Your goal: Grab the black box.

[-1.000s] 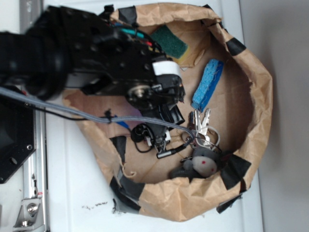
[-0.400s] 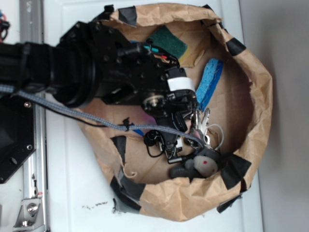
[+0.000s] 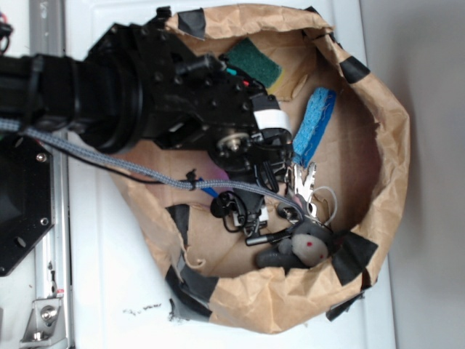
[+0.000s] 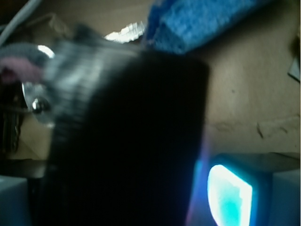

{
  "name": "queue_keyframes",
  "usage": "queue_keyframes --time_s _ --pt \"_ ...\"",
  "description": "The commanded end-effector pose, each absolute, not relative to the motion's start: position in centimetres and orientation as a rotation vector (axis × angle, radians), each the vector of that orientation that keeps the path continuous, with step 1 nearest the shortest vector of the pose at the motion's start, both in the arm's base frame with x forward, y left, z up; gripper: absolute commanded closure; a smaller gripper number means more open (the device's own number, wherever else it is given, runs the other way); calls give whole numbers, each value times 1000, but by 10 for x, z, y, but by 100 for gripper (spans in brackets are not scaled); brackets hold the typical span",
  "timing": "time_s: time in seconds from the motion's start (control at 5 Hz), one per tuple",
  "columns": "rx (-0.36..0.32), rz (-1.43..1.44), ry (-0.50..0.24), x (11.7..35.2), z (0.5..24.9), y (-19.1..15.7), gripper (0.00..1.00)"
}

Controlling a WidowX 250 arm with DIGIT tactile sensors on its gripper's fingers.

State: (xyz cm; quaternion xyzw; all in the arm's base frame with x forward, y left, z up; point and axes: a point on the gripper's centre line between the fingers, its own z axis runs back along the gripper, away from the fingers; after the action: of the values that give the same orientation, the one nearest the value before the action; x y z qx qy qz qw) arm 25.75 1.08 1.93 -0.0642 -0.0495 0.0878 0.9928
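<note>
From my wrist camera a big dark blur, likely the black box (image 4: 127, 141), fills the space right at the pincer (image 3: 272, 169); pincer spread I cannot tell; blue sponge (image 3: 313, 125) just beyond.

My arm (image 3: 109, 94): black, grey braided cable (image 3: 109, 161). Paper bag (image 3: 385, 145): brown, black tape patches. Sponge (image 3: 256, 62): green over yellow. Second sponge (image 3: 314, 125): blue. Plush toy (image 3: 304, 243): grey, red spot. Keys (image 3: 301, 185): silver.
</note>
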Motion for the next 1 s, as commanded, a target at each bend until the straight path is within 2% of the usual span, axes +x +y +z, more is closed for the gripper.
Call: queue_keyframes --time_s 0.0,0.2,0.4,0.6,0.8 --pt "-167 250 -74 265 38 32 100" --pt "-196 280 -65 269 57 37 100" --pt "-206 315 -87 269 87 44 100" --pt "-181 370 -153 265 125 57 100" --pt "-105 396 -221 258 153 61 100"
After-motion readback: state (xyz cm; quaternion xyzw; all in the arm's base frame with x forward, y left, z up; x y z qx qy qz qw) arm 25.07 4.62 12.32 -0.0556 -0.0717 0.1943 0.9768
